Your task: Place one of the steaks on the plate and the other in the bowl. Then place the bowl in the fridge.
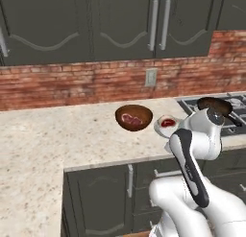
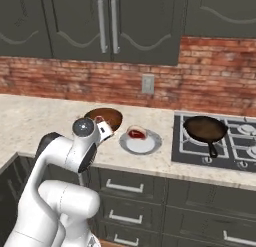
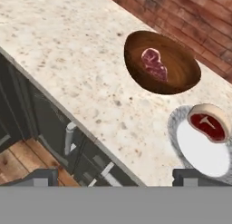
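Dark finger tips of the two-finger gripper (image 3: pixel 113 177) stand wide apart at the near edge of the hand view, with nothing between them, hovering above the front edge of the pale speckled stone counter (image 3: pixel 68 51) and the dark grey cabinet drawers (image 3: pixel 54 132) below it. Beyond them on the counter sits the round, deep, glossy reddish-brown wooden bowl (image 3: pixel 181 78), with one flat red-pink marbled steak (image 3: pixel 154 63) lying in its bottom. Just to the right of the bowl, near but apart from it, sits the round shallow pale grey-white plate with a patterned rim (image 3: pixel 199 153), and the second raw steak with a whitish fat rim (image 3: pixel 208 123) rests on the plate's far side. Farther right is a black frying pan (image 2: pixel 205 128) on the gas hob (image 2: pixel 235 141). A red brick wall (image 1: pixel 72 82) runs behind the counter.

Both steaks appear to be in place, so the sorting part looks finished and the step in hand is driving away from the counter without the bowl, likely to open the fridge first. The next move calls for backing the base away from the counter with the gripper empty, while the bowl stays on the counter.
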{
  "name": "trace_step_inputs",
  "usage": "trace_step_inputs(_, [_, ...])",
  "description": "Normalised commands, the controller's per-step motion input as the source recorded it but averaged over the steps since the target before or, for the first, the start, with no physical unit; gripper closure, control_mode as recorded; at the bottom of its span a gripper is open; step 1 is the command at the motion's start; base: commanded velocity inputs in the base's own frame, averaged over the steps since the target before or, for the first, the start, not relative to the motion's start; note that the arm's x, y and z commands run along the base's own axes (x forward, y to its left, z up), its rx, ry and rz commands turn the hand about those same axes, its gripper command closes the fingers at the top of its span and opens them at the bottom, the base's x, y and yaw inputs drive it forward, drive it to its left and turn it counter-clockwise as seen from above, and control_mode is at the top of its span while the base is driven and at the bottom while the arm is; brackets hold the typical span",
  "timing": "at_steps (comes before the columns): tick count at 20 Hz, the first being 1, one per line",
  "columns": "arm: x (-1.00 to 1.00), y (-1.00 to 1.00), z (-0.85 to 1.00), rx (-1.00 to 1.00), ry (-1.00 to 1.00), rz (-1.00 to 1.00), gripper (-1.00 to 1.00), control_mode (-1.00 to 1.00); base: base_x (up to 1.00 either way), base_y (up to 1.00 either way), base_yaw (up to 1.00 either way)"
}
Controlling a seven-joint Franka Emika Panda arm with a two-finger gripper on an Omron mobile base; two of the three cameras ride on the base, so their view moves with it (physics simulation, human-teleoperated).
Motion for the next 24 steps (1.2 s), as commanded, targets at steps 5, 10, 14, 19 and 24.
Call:
trace_step_inputs(5, [0.0, 0.0, 0.0, 0.0, 0.0, 0.0, -1.0, 1.0, -0.84, -0.23, 0.22])
trace_step_inputs(10, [0.0, 0.0, 0.0, 0.0, 0.0, 0.0, -1.0, 1.0, -0.64, -0.45, 0.15])
trace_step_inputs(14, [0.0, 0.0, 0.0, 0.0, 0.0, 0.0, -1.0, 1.0, -0.56, -0.65, 0.03])
trace_step_inputs(19, [0.0, 0.0, 0.0, 0.0, 0.0, 0.0, -1.0, 1.0, -0.54, -0.66, 0.02])
trace_step_inputs(24, [0.0, 0.0, 0.0, 0.0, 0.0, 0.0, -1.0, 1.0, -0.59, -0.65, 0.03])
